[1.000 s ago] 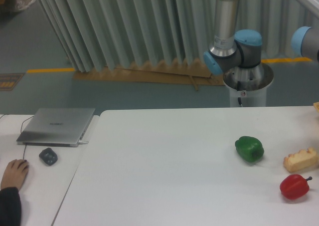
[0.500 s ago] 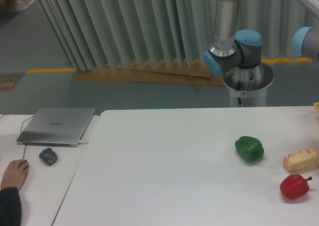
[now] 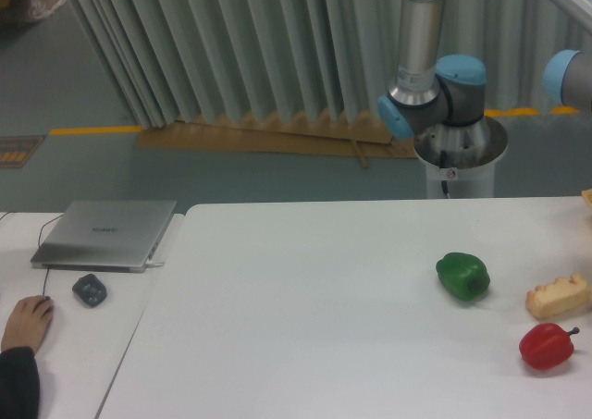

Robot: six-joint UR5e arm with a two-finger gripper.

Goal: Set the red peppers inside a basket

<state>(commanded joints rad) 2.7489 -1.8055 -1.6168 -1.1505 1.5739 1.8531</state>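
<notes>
White desk (image 3: 305,299) holds the red pepper (image 3: 546,346) near its right front edge, beside a tan block (image 3: 558,297). Tool out of view, state unknown; approach from above, clear of the stem.

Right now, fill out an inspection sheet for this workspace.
Surface: white table, a second white desk butted against its left.
Job's things: glossy red bell pepper near the right edge, lying free; no basket in view.
Clutter: green bell pepper; tan bread-like block; closed silver laptop; dark computer mouse; a person's hand.
Grippers: not in view, only grey-and-blue arm joints.
Cables: thin lead beside the laptop.
Surroundings: pleated grey curtain, yellow floor line.
</notes>
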